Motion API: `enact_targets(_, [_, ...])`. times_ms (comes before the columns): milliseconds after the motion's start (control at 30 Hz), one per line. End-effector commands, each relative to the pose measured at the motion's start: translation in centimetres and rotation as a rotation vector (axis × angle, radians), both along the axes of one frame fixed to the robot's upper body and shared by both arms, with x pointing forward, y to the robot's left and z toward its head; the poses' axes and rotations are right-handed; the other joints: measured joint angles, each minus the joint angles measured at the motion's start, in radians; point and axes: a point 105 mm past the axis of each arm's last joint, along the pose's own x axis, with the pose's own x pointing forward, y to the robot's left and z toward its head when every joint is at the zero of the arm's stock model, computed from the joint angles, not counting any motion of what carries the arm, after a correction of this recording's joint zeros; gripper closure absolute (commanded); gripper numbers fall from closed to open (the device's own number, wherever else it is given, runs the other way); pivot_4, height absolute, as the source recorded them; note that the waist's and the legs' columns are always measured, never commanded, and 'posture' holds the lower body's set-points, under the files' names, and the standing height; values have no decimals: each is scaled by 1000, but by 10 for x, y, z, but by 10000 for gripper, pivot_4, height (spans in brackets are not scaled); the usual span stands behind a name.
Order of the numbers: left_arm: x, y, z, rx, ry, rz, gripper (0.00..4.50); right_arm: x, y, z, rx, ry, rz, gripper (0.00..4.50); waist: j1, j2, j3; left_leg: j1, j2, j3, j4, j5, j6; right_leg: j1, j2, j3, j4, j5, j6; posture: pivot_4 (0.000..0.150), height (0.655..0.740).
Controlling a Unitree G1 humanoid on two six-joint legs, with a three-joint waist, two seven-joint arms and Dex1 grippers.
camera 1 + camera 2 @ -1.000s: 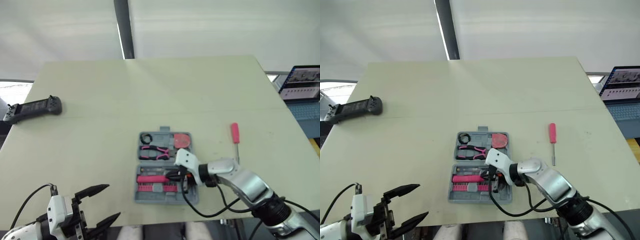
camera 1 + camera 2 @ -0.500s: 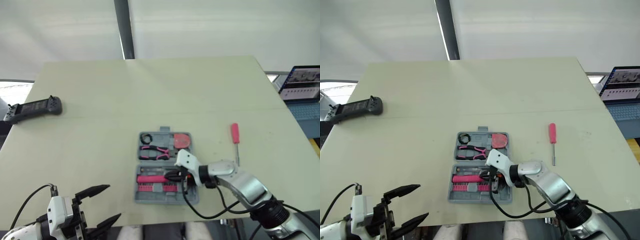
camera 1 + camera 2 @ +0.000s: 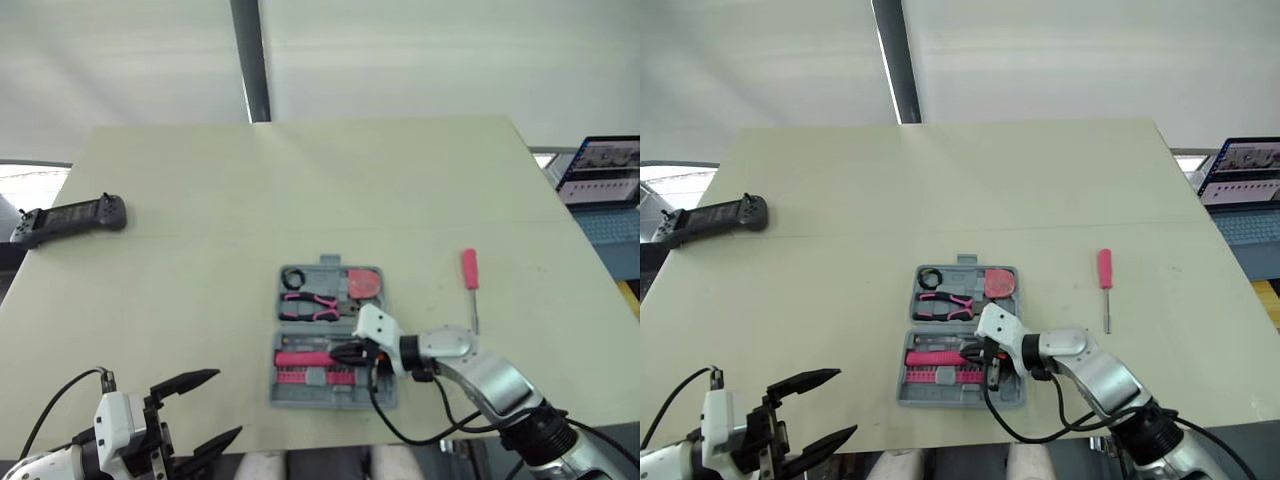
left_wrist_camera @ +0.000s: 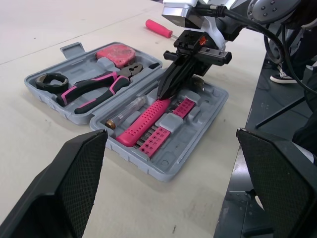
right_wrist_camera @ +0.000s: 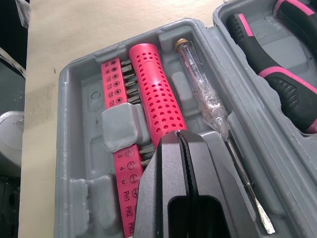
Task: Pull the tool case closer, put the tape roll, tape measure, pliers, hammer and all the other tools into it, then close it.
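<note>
The tool case (image 3: 332, 401) lies open and flat on the surface (image 3: 200, 300), and the right gripper (image 3: 336, 352) reaches into its nearer half. The two black fingers (image 5: 163, 173) of this gripper are pressed together with only a thin line between them, and they hold nothing. Their common tip is at the end of the pink perforated handle (image 5: 154, 91); I cannot tell if it touches the handle or is just above it. Just beside the tip, on one side, lies the clear tester screwdriver (image 5: 204, 96), and on the other side the pink bit strip (image 5: 114, 82) sits in its slot.

Beyond the right gripper, in the farther half of the case, there are three things: the pliers (image 3: 308, 303) with pink and black grips, the red tape measure (image 3: 364, 283) and the black tape roll (image 3: 293, 277). Each one lies in its own compartment.

A pink screwdriver (image 3: 469, 268) lies outside the case on the bare surface, to the right of the right gripper and well apart from it.

The left gripper (image 3: 226, 404) is at the near edge of the surface, to the left of the case and apart from it — its fingers are spread wide and are empty.

Far to the left of both grippers, a black handheld controller (image 3: 68, 216) rests near the surface edge. A laptop (image 3: 600, 170) stands off the surface at the right.
</note>
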Motion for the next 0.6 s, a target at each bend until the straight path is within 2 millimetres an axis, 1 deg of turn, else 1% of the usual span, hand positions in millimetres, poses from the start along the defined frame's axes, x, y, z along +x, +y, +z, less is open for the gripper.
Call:
enact_targets(33, [-1, 1, 6, 8, -23, -8, 0, -13, -11, -35, -105, 100, -4, 44582, -1, 0, 0, 0, 0, 0, 0, 0, 0, 0, 0, 0, 0, 0, 0, 1500, 7400])
enact_targets(433, [-2, 2, 7, 14, -23, -7, 0, -22, -21, -61, -175, 133, -8, 44582, 3, -1, -18, 5, 0, 0, -4, 0, 0, 6, 0, 0, -4, 0, -1, 1500, 7400])
enact_targets(533, [-2, 2, 7, 15, -25, -7, 0, -23, -20, -63, -177, 139, -11, 44582, 4, -2, -19, 16, 1, 1, -9, -1, 0, 16, 0, 0, -9, -1, -2, 1500, 7400])
enact_targets(600, [-2, 2, 7, 15, -25, -7, 0, -23, -20, -65, -180, 145, -15, 44582, 4, -2, -21, 20, 2, 0, -10, -2, 0, 20, 1, 0, -12, -2, -3, 1500, 7400])
